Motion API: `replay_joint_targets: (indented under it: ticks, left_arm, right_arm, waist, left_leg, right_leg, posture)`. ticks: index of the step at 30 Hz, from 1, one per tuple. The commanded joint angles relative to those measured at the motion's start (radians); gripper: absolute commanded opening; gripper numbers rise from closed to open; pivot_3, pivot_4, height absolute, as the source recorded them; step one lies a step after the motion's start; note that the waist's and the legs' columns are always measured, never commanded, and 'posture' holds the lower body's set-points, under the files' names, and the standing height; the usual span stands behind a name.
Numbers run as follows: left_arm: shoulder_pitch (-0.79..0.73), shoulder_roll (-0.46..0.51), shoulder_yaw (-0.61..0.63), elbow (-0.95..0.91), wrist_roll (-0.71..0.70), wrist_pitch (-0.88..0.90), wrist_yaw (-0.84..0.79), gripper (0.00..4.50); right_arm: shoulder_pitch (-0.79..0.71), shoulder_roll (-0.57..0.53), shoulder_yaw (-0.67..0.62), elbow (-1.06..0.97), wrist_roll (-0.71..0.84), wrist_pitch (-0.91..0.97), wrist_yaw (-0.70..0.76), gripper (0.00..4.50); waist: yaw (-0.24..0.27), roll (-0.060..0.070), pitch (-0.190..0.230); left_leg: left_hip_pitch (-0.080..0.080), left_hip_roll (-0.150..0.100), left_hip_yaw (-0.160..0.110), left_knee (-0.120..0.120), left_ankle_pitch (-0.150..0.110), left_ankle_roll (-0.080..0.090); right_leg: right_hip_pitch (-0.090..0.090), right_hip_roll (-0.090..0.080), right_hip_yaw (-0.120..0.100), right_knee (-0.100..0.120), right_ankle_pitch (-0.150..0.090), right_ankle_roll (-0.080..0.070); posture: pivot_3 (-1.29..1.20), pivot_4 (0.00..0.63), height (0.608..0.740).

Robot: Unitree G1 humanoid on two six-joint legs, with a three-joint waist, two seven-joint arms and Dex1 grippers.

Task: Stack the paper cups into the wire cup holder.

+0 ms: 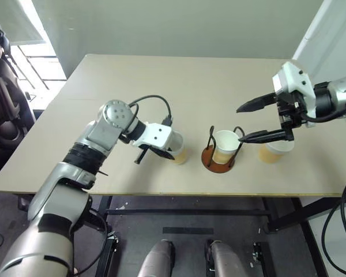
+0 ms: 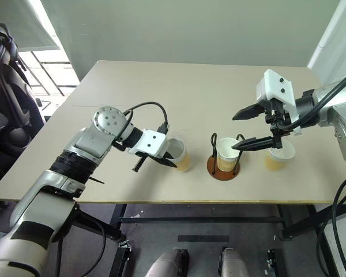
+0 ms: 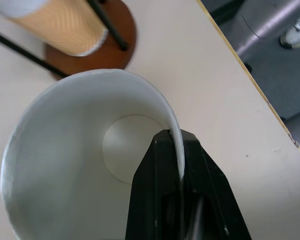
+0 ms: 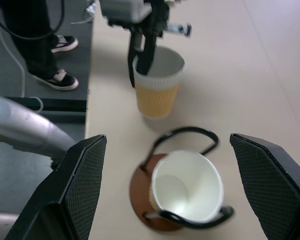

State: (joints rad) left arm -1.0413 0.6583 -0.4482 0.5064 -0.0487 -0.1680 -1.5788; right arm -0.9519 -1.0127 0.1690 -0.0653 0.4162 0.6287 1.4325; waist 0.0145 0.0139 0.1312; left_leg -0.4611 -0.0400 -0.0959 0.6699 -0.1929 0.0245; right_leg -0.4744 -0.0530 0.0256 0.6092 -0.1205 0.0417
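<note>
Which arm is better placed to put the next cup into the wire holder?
Left. Its pincer is already shut on the rim of a paper cup beside the wire cup holder, which holds one cup. The right pincer is open and empty above the holder.

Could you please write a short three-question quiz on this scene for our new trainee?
1. True or false: the left gripper is shut on a cup's wall.
2. How many cups already stand in the holder?
3. Which is right? A: the right gripper is open above the table. B: it holds a cup. C: it grips the holder.

Key:
1. True; its fingers pinch the rim of the left cup.
2. One, the middle cup; the right cup stands on the table.
3. A.
</note>
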Motion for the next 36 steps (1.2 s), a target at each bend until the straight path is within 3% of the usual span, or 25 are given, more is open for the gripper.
replay_joint_targets:
  ticks: [1, 8, 14, 20, 27, 36]
  left_arm:
    - [-0.055, 0.054, -0.002, -0.054, -0.084, 0.069, -0.036, 0.03]
    - [-0.235, 0.125, -0.099, -0.007, -0.273, 0.219, -0.036, 0.03]
    - [-0.385, 0.052, -0.119, 0.101, -0.368, 0.27, -0.036, 0.03]
    - [-0.441, -0.03, -0.137, 0.153, -0.428, 0.307, -0.036, 0.03]
    - [-0.466, -0.135, -0.12, 0.256, -0.378, 0.251, -0.036, 0.03]
    - [-0.496, -0.285, 0.007, 0.421, -0.247, 0.151, -0.036, 0.03]
  right_arm:
    - [0.007, -0.034, -0.041, 0.041, -0.033, -0.085, 0.034, 4.0]
    - [0.009, -0.08, -0.009, 0.139, -0.108, -0.183, 0.123, 4.0]
    - [0.024, -0.063, -0.019, 0.104, -0.105, -0.159, 0.125, 4.0]
    - [0.038, -0.066, -0.026, 0.072, -0.099, -0.128, 0.118, 4.0]
    - [0.07, -0.061, -0.05, 0.019, -0.081, -0.088, 0.088, 4.0]
    - [0.106, -0.115, -0.067, 0.005, -0.082, -0.082, 0.106, 4.0]
  waist:
    - [-0.001, 0.0, 0.0]
    - [0.003, 0.0, 0.0]
    - [0.003, 0.0, 0.0]
    - [0.003, 0.0, 0.0]
    - [0.007, 0.0, 0.0]
    - [0.017, 0.0, 0.0]
  left_leg:
    - [0.0, 0.0, 0.0, 0.0, 0.0, 0.0]
    - [-0.001, 0.0, 0.0, 0.0, 0.0, 0.0]
    - [-0.001, 0.0, 0.0, 0.0, -0.001, -0.001]
    - [-0.003, 0.0, 0.001, 0.0, -0.002, 0.001]
    - [-0.005, 0.0, 0.001, 0.001, -0.003, 0.002]
    - [-0.011, -0.001, 0.002, 0.013, -0.007, 0.008]
  right_leg:
    - [0.0, 0.0, 0.0, 0.0, 0.0, 0.0]
    - [0.0, 0.0, 0.0, -0.001, 0.0, 0.0]
    - [0.0, -0.001, 0.0, -0.002, 0.0, 0.001]
    - [0.0, -0.001, 0.0, -0.003, -0.002, 0.004]
    - [0.0, -0.001, 0.0, -0.006, -0.002, 0.008]
    - [0.001, -0.001, 0.0, -0.007, 0.001, 0.013]
  posture:
    - [0.0, 0.15, 0.74]
    - [0.0, 0.15, 0.74]
    - [0.0, 0.15, 0.74]
    - [0.0, 0.15, 0.74]
    - [0.0, 0.15, 0.74]
    - [0.0, 0.15, 0.74]
